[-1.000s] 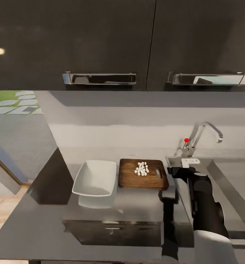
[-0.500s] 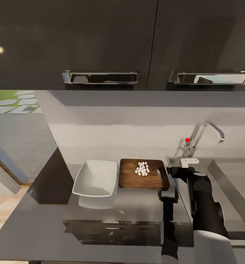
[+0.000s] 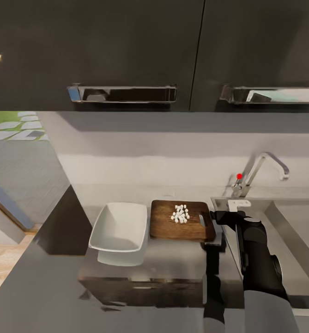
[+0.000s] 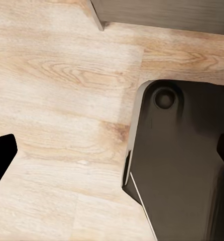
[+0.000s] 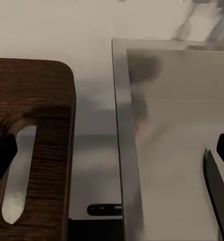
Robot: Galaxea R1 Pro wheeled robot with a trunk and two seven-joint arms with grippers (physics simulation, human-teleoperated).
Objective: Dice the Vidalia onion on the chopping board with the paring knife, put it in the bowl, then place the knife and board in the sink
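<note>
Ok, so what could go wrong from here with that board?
1. The diced onion lies loose on the chopping board; the bowl is empty. The right end effector is open at the board's sink end: tilting it now could spill pieces into the sink.
2. The bowl sits right beside the board; a push might shove it.

Readable text: none was found in any view.
Dark glossy upper cabinets [image 3: 126, 46] with chrome bar handles: carried no label or brand.
Dark brown wooden chopping board [image 3: 166, 224]: bore wood grain only.
Shallow white squarish bowl [image 3: 119, 226]: was plain.
Chrome faucet [image 3: 260, 171]: had a small red knob, with no mark legible.
</note>
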